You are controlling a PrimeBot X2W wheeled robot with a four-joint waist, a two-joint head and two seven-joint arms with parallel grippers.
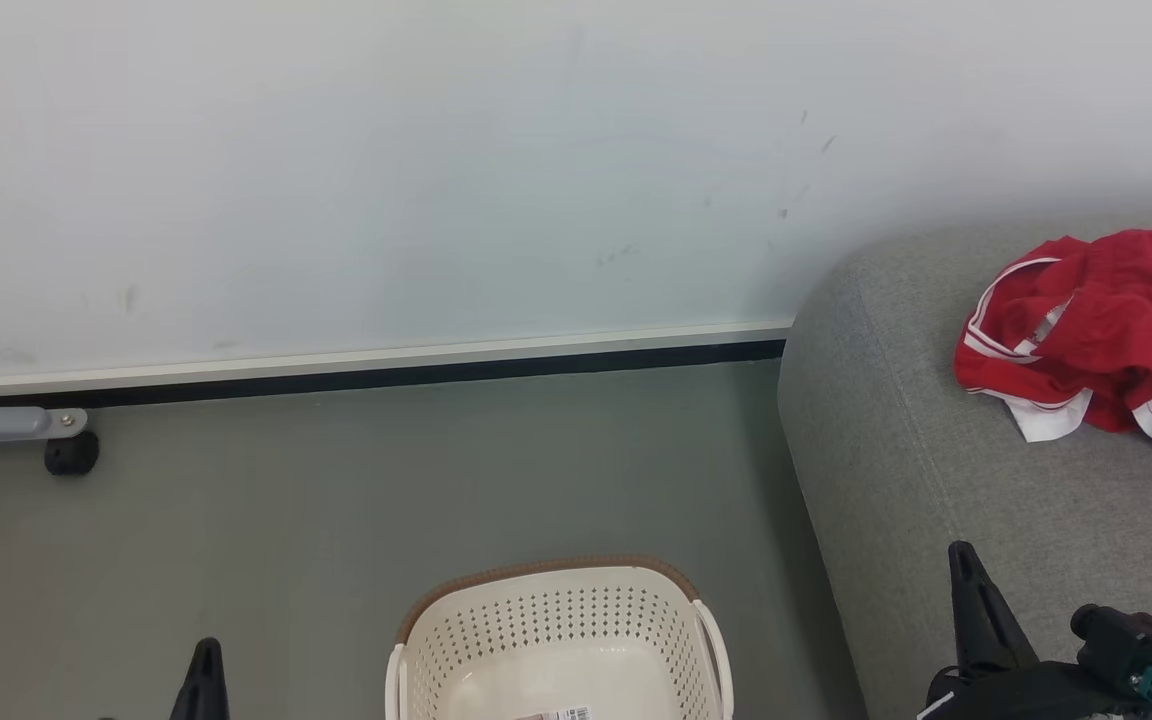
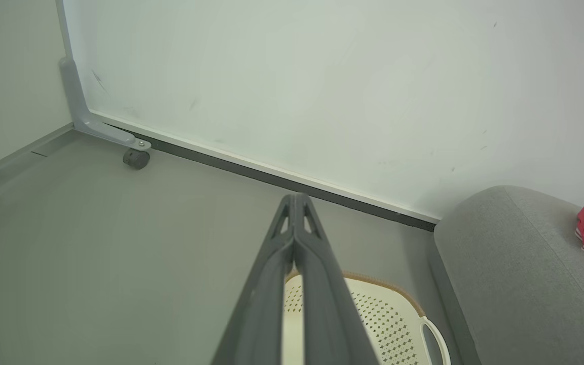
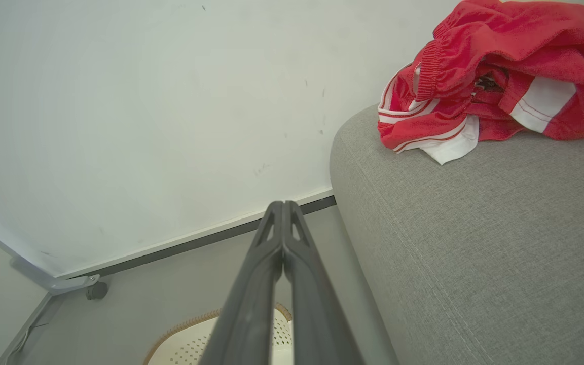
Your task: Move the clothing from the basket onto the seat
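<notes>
Both grippers of mine are pressed together with nothing between them. My left gripper (image 2: 294,198) closes tip to tip at the centre of the left wrist view, and my right gripper (image 3: 283,204) does the same in the right wrist view. In the head view the left one sits at the lower left against bare floor (image 1: 286,520), and the right one at the lower right against the seat (image 1: 936,480).

Between them, at the bottom centre, stands the basket (image 1: 556,572). It is cream plastic pierced with rows of small holes, with a brown textured rim strip, looped side handles and a glossy bottom bearing a barcode sticker (image 1: 561,714). A narrow strip of floor separates it from the seat's rounded left edge.

The smooth grey floor lies open leftward and up to a dark baseboard (image 1: 386,378) under the scuffed white wall (image 1: 436,180). A black caster (image 1: 71,453) on a grey metal leg sits at the left edge.

The seat is coarse grey weave with soft, rounded corners. The clothing (image 1: 1096,330) lies crumpled on it at the upper right, set back from the edge: red fabric with white trim and a ribbed elastic waistband.
</notes>
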